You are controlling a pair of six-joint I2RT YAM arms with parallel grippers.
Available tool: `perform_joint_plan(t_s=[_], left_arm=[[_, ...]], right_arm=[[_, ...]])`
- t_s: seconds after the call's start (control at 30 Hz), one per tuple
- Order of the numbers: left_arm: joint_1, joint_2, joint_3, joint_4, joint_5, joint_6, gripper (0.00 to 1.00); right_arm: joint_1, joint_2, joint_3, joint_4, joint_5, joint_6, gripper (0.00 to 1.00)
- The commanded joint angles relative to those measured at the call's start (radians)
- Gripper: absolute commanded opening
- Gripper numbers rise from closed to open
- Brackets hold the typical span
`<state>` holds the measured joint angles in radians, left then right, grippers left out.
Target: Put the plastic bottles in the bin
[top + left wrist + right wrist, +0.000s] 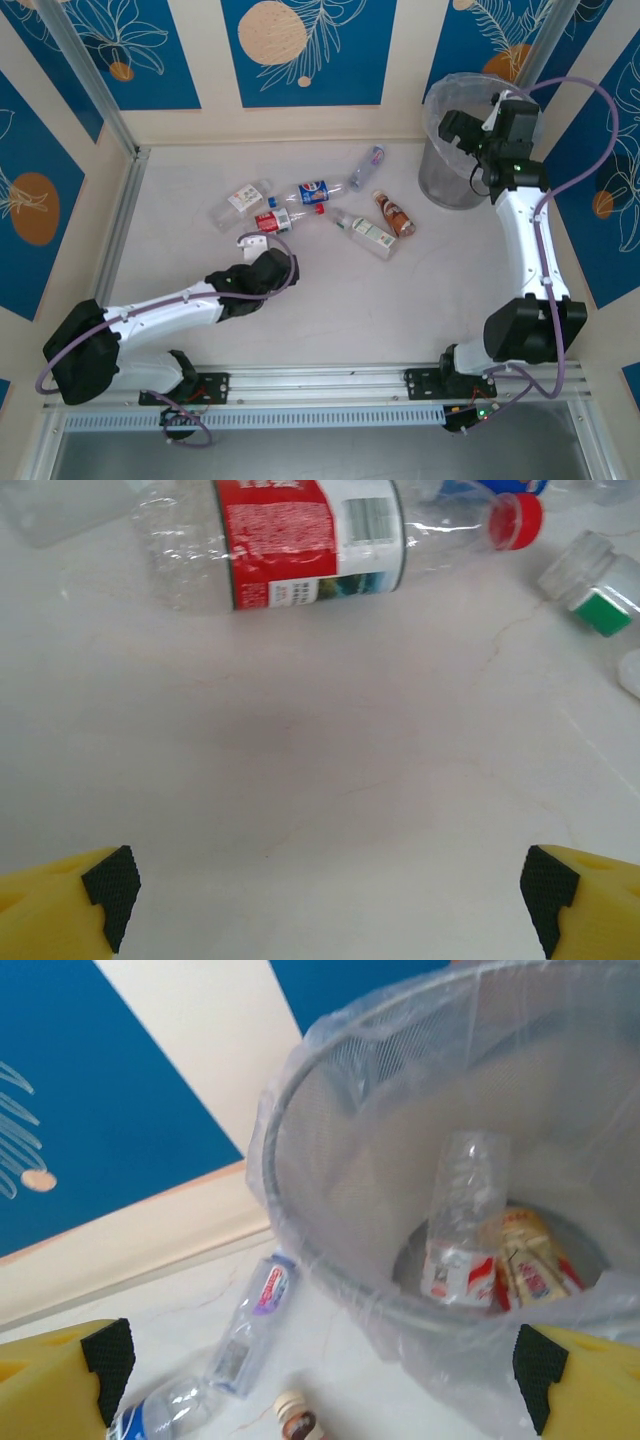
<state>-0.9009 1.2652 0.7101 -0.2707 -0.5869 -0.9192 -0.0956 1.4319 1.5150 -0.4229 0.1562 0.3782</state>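
Several plastic bottles lie in the middle of the table: a white-labelled one (243, 197), a red-labelled one (280, 218), a blue-labelled one (315, 190), a clear one (368, 165), a brown one (395, 213) and a green-capped one (362, 232). My left gripper (256, 243) moves above the table just in front of the red-labelled bottle (310, 540), open (330, 900) and holding nothing. My right gripper (462, 132) hovers at the rim of the grey lined bin (452, 170), open (325, 1370) and empty. Inside the bin (330, 1090) lie a clear bottle (462, 1225) and an orange-labelled bottle (530, 1260).
The bin stands in the back right corner against the wall. The clear purple-labelled bottle (250, 1330) and the brown bottle's cap (295, 1422) lie on the table just left of the bin. A green-capped bottle neck (598, 592) lies to the right of the red cap (515, 520).
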Motion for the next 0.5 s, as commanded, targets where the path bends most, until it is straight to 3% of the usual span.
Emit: perform_joint_plan(t_s=[0.0, 0.23, 0.47], left_arm=[[0.024, -0.025, -0.03, -0.029, -0.051, -0.039, 0.99], [0.11, -0.057, -0.038, -0.001, 0.018, 0.065, 0.99], [0.339, -0.081, 0.004, 0.031, 0.228, 0.349, 0.99]], right_arm=[[0.004, -0.067, -0.057, 0.065, -0.11, 0.043, 1.0], [0.009, -0.154, -0.173, 0.083, -0.179, 0.082, 1.0], [0.017, -0.239, -0.299, 0.017, -0.21, 0.082, 1.0]])
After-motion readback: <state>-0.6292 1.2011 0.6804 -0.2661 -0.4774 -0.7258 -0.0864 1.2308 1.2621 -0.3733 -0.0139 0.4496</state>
